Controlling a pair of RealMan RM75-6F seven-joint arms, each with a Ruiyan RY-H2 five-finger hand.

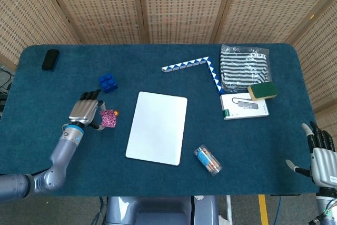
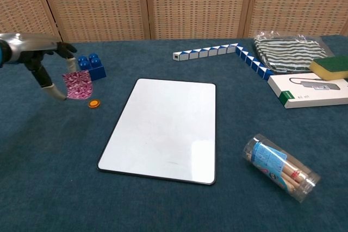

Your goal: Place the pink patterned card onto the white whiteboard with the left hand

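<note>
Overhead, the left hand (image 1: 86,112) pinches the pink patterned card (image 2: 78,85) — lifted, left of the white rectangular whiteboard (image 2: 165,127) — right hand (image 1: 320,154) empty, fingers apart.

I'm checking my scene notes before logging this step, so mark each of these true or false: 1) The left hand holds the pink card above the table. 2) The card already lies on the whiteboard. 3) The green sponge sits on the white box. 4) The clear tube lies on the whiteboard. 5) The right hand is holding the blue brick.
1) True: the left hand holds the pink patterned card lifted off the table.
2) False: the whiteboard is bare; the card is to its left, in the hand.
3) True: the green sponge rests on the white box.
4) False: the clear tube lies on the cloth to the whiteboard's right.
5) False: the right hand holds nothing; the blue brick stands on the table.
</note>
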